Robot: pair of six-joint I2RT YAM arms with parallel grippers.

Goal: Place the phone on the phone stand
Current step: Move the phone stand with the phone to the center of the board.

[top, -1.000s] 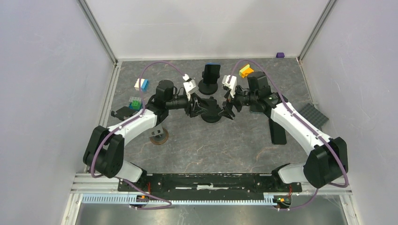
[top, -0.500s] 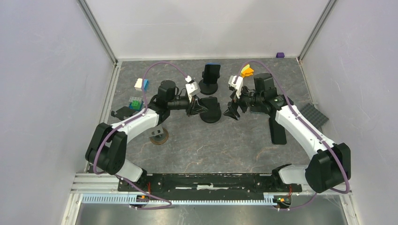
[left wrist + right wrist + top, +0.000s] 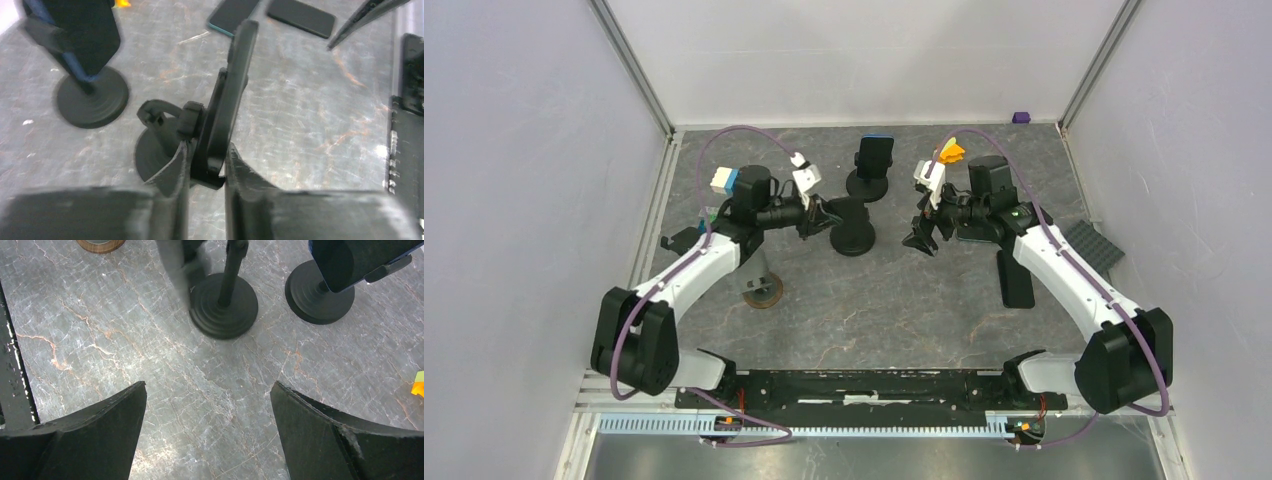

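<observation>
Now left end effector [image 3: 206, 167], outstretched, clamps phone stand [image 3: 233, 85]; right end effector [image 3: 207, 386] gapes, hovering.

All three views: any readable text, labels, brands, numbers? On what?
No text, label, brand or number is readable in any view.
Phone on the far stand: dark, no marking visible.
Gripped phone stand: plain black, blurred.
Building bricks: too small to tell.

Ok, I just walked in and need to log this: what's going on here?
The left claw is clamped on the cradle plate of an empty phone stand, mid-table. The right claw hangs open beside it, holding nothing. No phone is on that stand yet; a black phone lies flat off to the right. A second stand behind is occupied.
</observation>
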